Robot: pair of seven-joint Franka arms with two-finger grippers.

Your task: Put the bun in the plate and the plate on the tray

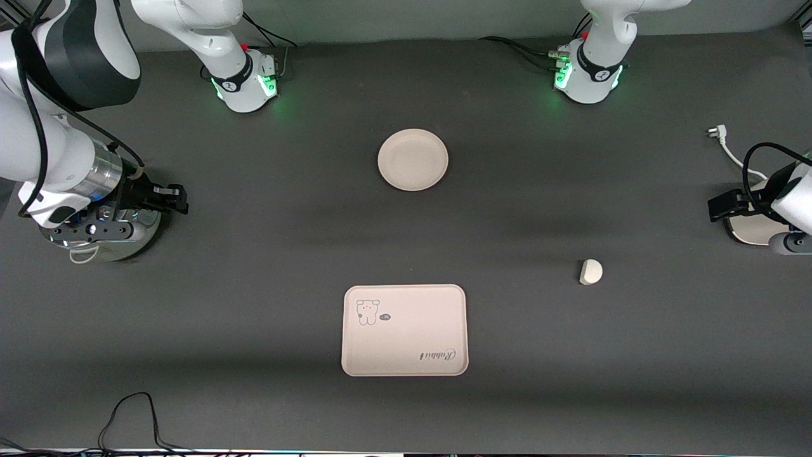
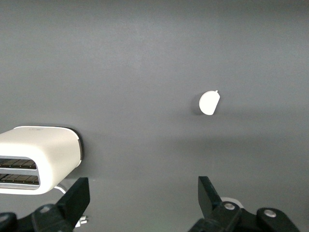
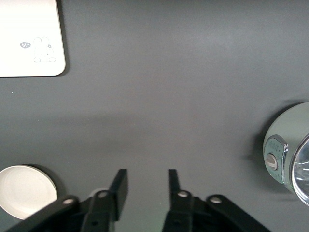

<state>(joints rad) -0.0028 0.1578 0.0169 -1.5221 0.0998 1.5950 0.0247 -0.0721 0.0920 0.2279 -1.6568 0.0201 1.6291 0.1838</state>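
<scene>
1. The bun lies alone on the table toward the left arm's end, nearer the front edge than the plate, level with neither plate nor tray.
2. The left claw hangs over the table's end beside a white toaster, fingers spread wide and empty; it looks best placed to fetch the bun.
3. Bring it down squarely over the bun, fingers straddling the flat side and the curve (a skewed pinch could squirt it away).
4. The right claw waits at its end near a pale green appliance, fingers partly parted, holding nothing.
5. The plate sits empty mid-table; the tray is near the front edge.
</scene>
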